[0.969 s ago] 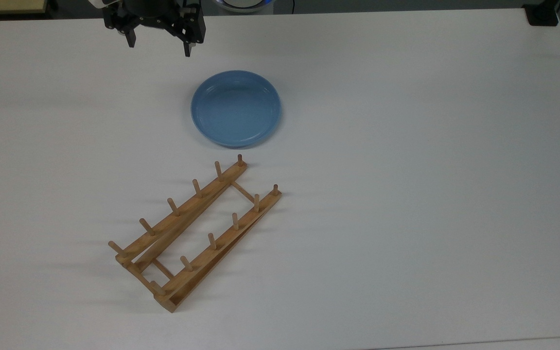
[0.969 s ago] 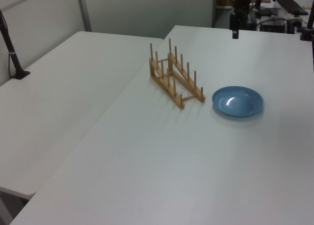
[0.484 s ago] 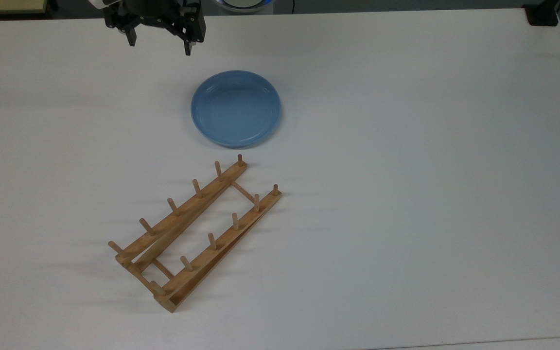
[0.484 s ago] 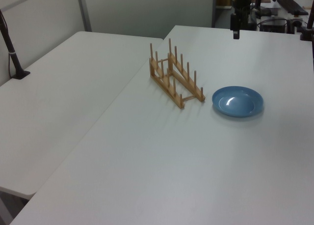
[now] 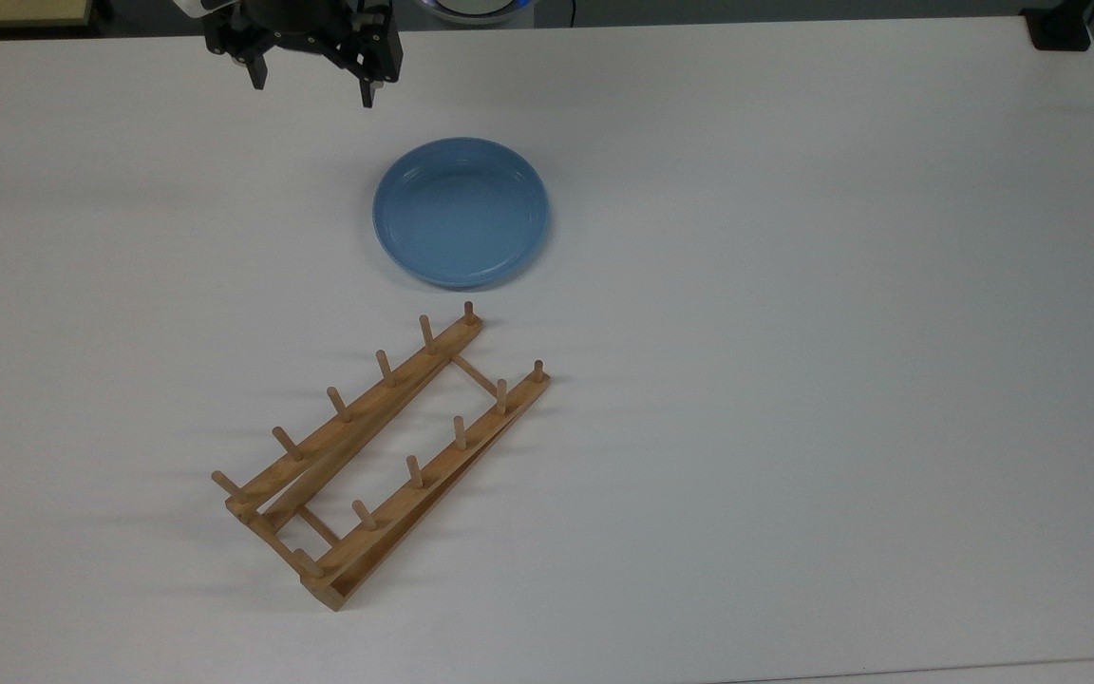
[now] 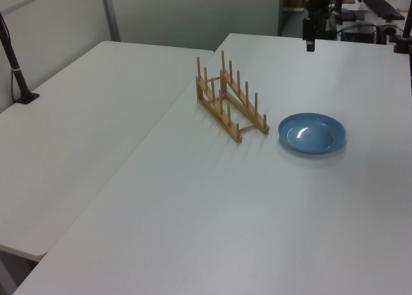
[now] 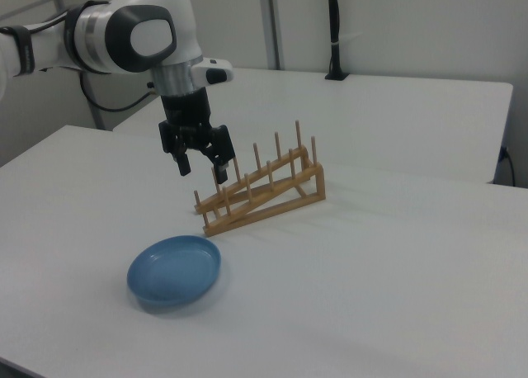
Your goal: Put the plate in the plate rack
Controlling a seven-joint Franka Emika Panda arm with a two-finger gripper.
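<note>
A light-blue plate lies flat on a white desk, just above centre in the top view, low and left in the right view, and right of centre in the left view. A wooden plate rack stands near it but apart, slanting across the lower left of the top view, its pegs upright and bare. The robot arm's gripper hangs at the upper left of the top view, above the desk and clear of the plate, its jaws spread wide and holding nothing. In the right view the gripper hangs in the upper left, in front of the rack.
</note>
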